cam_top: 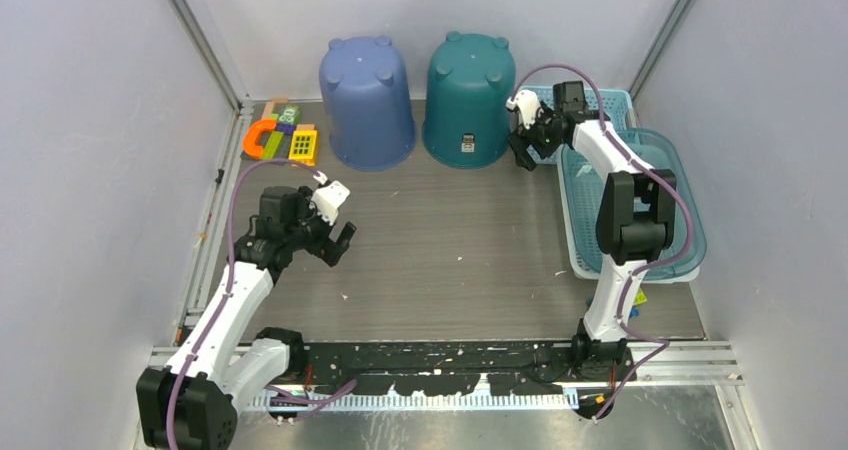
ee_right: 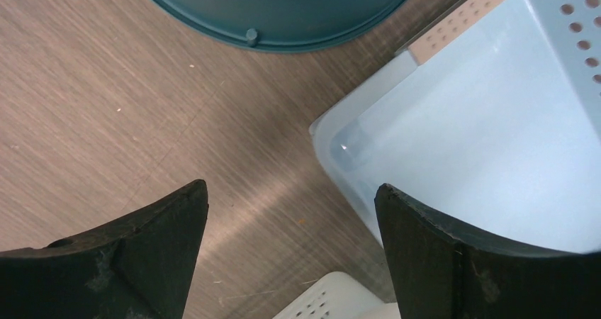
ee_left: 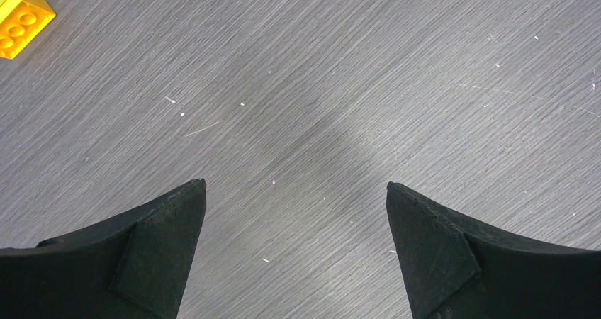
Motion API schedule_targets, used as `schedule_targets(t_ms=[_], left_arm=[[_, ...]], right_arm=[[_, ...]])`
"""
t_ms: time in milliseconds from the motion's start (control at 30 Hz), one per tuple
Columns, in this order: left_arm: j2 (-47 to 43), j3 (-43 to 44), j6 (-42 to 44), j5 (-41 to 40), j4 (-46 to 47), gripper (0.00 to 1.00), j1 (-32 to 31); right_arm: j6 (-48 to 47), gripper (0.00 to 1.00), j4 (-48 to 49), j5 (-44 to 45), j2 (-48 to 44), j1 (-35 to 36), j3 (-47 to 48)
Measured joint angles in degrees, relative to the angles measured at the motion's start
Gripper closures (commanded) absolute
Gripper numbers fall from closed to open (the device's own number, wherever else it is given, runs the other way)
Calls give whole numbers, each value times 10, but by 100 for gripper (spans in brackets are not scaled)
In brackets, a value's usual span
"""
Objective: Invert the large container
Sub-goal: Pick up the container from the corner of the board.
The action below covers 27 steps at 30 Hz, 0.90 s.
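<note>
Standing upside down at the far edge of the bench (cam_top: 450,240), the teal bucket (cam_top: 470,100) rests on its rim with its small round feet pointing up. Just to its left we see a blue bucket (cam_top: 366,105) of much the same size, also inverted, and the two stand close together without clearly touching.

Our right gripper (cam_top: 524,152) hangs just beside the teal bucket's right flank, jaws apart and holding nothing. From the right wrist we look down on the bucket's rim and on the corner of a clear blue bin (ee_right: 482,156). That bin lies in the far right corner of the bench, with a larger teal bin in front of it.

Our left gripper (cam_top: 337,245) hovers over bare bench, well apart from both buckets, jaws wide and empty. At the far left corner lies a cluster of toy blocks (cam_top: 272,130), a yellow brick (cam_top: 303,146) among them.
</note>
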Motion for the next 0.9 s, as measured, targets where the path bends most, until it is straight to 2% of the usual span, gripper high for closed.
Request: schedule_targets(t_ms=[167, 200, 300, 500, 900], left_arm=[[0, 0, 0, 0, 0, 0, 0], [0, 0, 0, 0, 0, 0, 0], [0, 0, 0, 0, 0, 0, 0], [0, 0, 0, 0, 0, 0, 0], [3, 0, 0, 0, 0, 0, 0]], right_arm=[[-24, 10, 15, 1, 13, -4, 8], [-31, 11, 16, 2, 16, -5, 8], [-51, 26, 14, 6, 24, -5, 10], [-83, 28, 3, 10, 51, -10, 30], [-144, 76, -10, 16, 67, -19, 49]])
